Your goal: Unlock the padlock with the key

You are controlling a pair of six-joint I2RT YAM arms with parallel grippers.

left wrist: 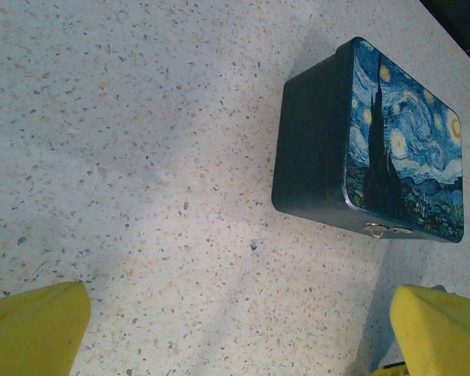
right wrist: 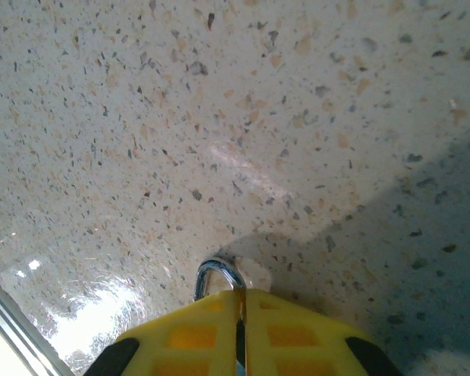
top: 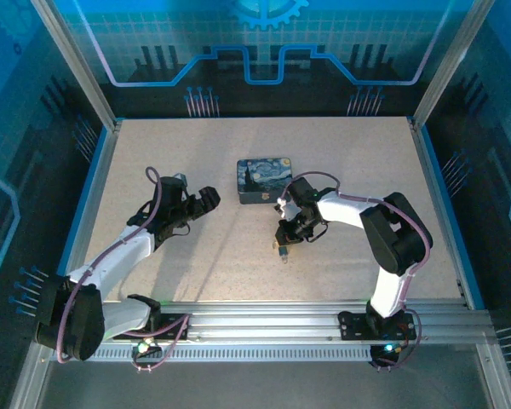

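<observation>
Yellow-fingered right gripper [right wrist: 240, 298] pinches the small blue padlock [right wrist: 206, 269] by its shackle, close to the speckled tabletop [right wrist: 219, 117]. Left gripper [left wrist: 235, 329] gapes, empty. Unlocking looks not yet begun.

I see 1 blue, box-shaped metal tin with a swirly night-sky painting [top: 265, 180]. It sits flat, lid up, on the pale speckled table [top: 366, 162]. 1 small shiny clasp [left wrist: 376, 229] sticks out at its front edge. A blue wall panel with a gear picture [top: 268, 25] stands behind. Silver metal rails [top: 272, 319] run along my near edge.
</observation>
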